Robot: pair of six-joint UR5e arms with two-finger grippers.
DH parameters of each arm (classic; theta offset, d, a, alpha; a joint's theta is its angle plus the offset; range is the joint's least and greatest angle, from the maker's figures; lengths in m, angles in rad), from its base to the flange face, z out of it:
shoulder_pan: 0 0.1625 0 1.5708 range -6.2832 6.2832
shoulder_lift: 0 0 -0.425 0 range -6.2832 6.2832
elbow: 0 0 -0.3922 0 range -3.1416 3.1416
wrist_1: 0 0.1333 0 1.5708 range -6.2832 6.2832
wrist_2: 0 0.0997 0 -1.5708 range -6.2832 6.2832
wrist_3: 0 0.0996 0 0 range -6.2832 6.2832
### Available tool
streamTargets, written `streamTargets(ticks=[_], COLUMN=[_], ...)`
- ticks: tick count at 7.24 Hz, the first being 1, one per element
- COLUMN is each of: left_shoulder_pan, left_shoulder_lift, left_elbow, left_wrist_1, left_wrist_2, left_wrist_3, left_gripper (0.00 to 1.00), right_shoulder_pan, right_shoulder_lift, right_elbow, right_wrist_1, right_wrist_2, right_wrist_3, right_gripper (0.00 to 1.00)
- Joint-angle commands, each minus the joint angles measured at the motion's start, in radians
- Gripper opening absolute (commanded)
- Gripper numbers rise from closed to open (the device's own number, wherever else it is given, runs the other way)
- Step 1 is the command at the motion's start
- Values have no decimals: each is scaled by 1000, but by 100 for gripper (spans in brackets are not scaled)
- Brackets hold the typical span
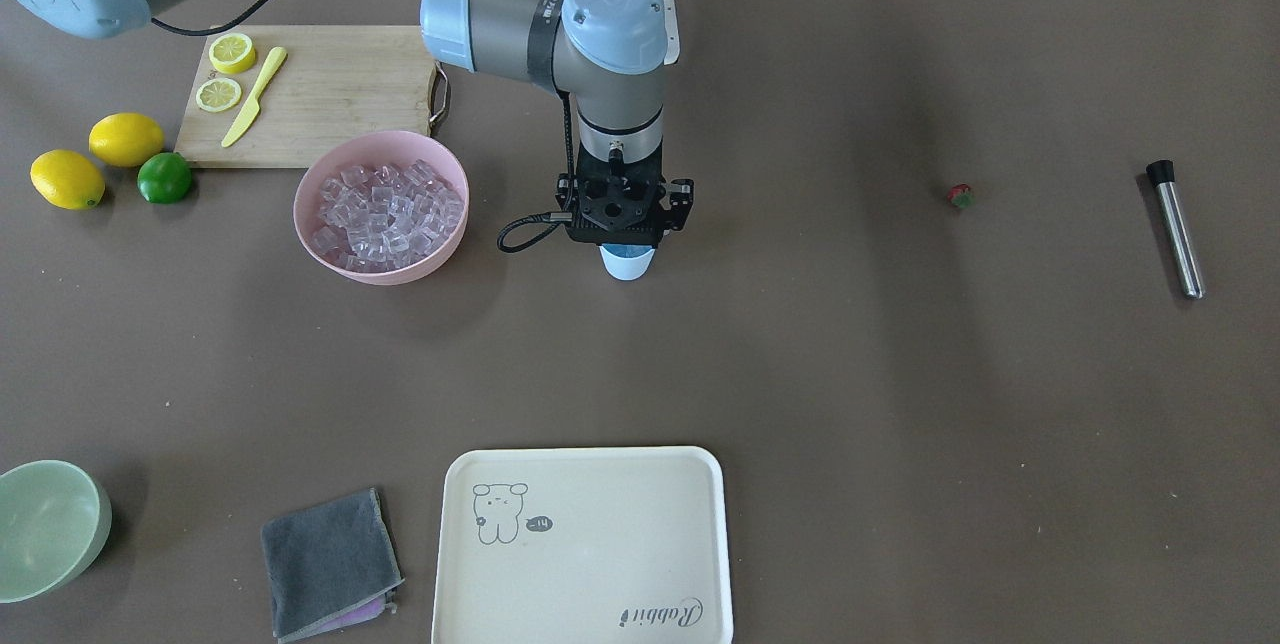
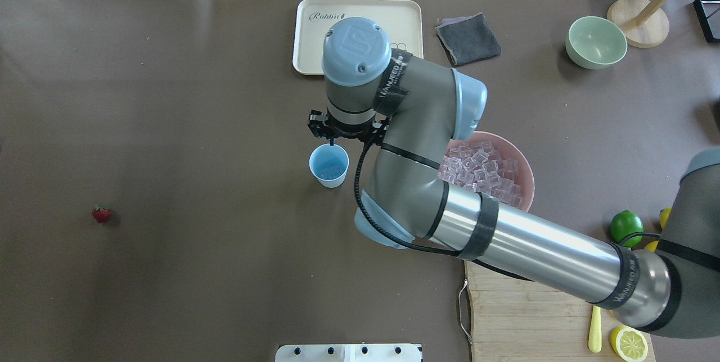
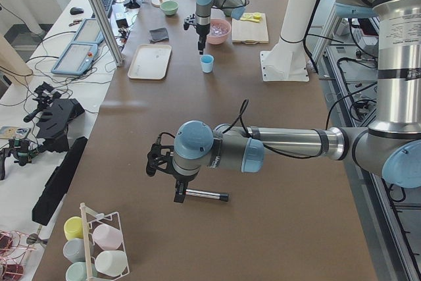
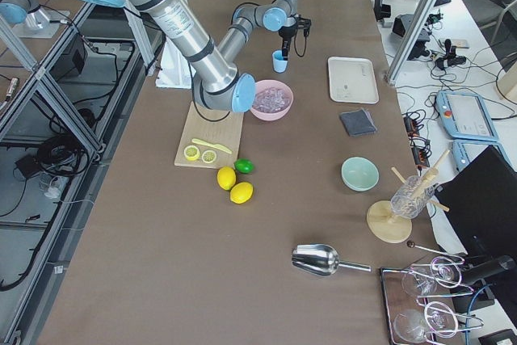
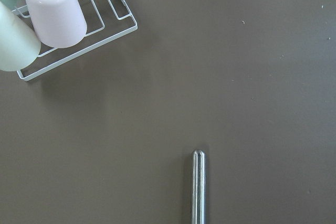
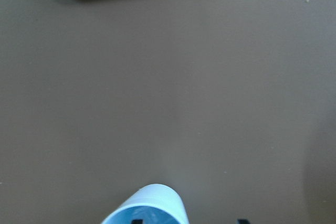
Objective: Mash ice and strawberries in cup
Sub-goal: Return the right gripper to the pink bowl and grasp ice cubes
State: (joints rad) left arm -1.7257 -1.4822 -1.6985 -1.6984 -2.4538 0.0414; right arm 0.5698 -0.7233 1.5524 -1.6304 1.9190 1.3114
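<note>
The light blue cup [image 2: 328,165] stands upright mid-table; something clear and glassy seems to lie in its bottom. My right gripper [image 2: 336,140] hangs just above the cup's far rim. In the right wrist view its fingertips [image 6: 137,221] stand apart, one over the cup [image 6: 149,208] and one beside it. The ice [image 1: 385,214] fills the pink bowl [image 1: 320,234] next to the cup. The strawberry [image 1: 960,195] lies alone on the table, also in the overhead view [image 2: 101,213]. My left gripper [image 3: 177,192] hovers over a steel muddler [image 5: 198,187]; I cannot tell whether it is open.
A cutting board [image 1: 330,94] with lemon slices and a yellow knife, two lemons [image 1: 125,139] and a lime [image 1: 165,177] lie near the bowl. A cream tray [image 1: 585,544], a grey cloth [image 1: 328,562] and a pale green bowl [image 1: 45,529] sit along the far edge. A cup rack [image 5: 79,35] stands near the muddler.
</note>
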Motion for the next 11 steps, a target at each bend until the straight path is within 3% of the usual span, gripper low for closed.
streamTargets(ticks=[1, 3, 4, 7, 11], left_shoulder_pan=[0, -2, -2, -2, -2], left_shoulder_lift=[6, 7, 7, 7, 7], left_elbow=[-9, -10, -10, -16, -29], left_wrist_1=[-1, -1, -3, -1, -1], left_wrist_2=[-1, -1, -1, -2, -2], left_wrist_3=[-1, 0, 0, 0, -1], left_gripper=[99, 99, 99, 99, 99], right_shoulder_pan=[65, 64, 45, -30, -38], right_shoulder_lift=[-260, -405, -439, -441, -435], right_elbow=[275, 416, 428, 398, 364], right_wrist_1=[-35, -66, -62, -55, -55], right_wrist_2=[54, 31, 19, -57, -84], right_wrist_3=[-12, -20, -20, -14, -24], right_gripper=[66, 66, 66, 65, 58])
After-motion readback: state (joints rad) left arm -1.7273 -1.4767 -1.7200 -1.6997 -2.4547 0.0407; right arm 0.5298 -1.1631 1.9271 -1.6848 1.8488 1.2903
